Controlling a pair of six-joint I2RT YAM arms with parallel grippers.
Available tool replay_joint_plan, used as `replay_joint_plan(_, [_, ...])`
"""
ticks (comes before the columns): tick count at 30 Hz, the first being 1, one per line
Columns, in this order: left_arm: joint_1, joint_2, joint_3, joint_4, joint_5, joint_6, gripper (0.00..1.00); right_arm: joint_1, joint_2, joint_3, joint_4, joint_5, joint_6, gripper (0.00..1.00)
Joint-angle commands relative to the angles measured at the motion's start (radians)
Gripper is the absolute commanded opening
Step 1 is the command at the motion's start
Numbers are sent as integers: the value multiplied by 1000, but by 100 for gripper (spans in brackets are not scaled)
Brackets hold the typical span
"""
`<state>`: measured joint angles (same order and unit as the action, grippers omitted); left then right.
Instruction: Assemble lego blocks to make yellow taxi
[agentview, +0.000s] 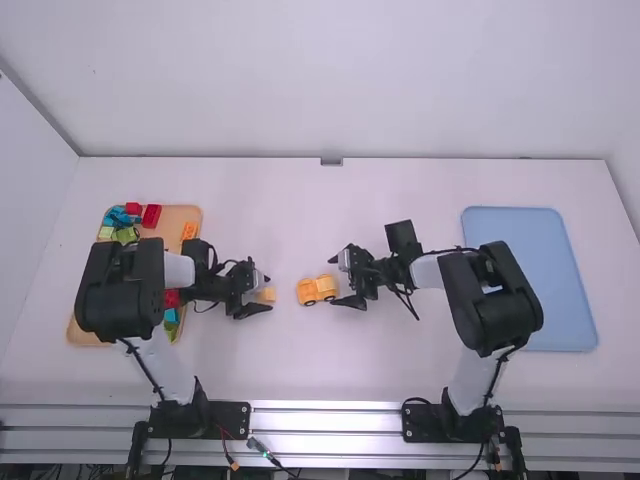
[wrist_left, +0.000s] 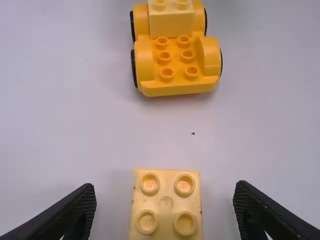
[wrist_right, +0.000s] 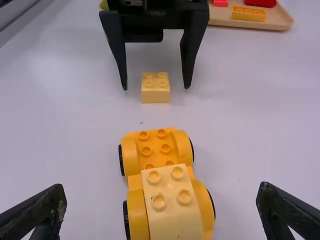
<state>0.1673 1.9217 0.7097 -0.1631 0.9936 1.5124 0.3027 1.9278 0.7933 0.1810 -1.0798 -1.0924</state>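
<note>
The pale yellow plastic block with four studs sits on the white table between the fingers of the left gripper. Those fingers stand wide, one on each side of the block, with a gap beside both faces, so nothing is clasped. The block's sides run roughly in line with the fingers.

Just off the block, a strip of bare table separates it from the yellow-orange plastic car base with black wheels. The base's low, studded end faces the block. Its other end carries a second pale yellow studded block, seated on top, and faces the right gripper. That gripper is also spread wide, its fingers apart from the car's sides with table showing in both gaps.

The two grippers face each other across the middle of the table, the car between them, well apart from the table's far edge. Open table lies beyond and on the near side of the car. A tan tray with red, blue, green and orange blocks lies toward the left edge; a flat light blue tray lies toward the right edge, partly under the right arm.
</note>
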Motion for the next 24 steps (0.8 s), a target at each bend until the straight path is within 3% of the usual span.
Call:
replay_joint_plan(1, [-5,14,4,0,45,15,72,-2,9,-8,-3,-23,-5,99])
replay_joint_plan(10, [-4,14,3,11,35,15,52,-2,9,-8,-4,-22,-5,99])
replay_joint_plan(24, [-1,14,-14,14,8,15,40,-3,9,-8,-5,-23,-5,99])
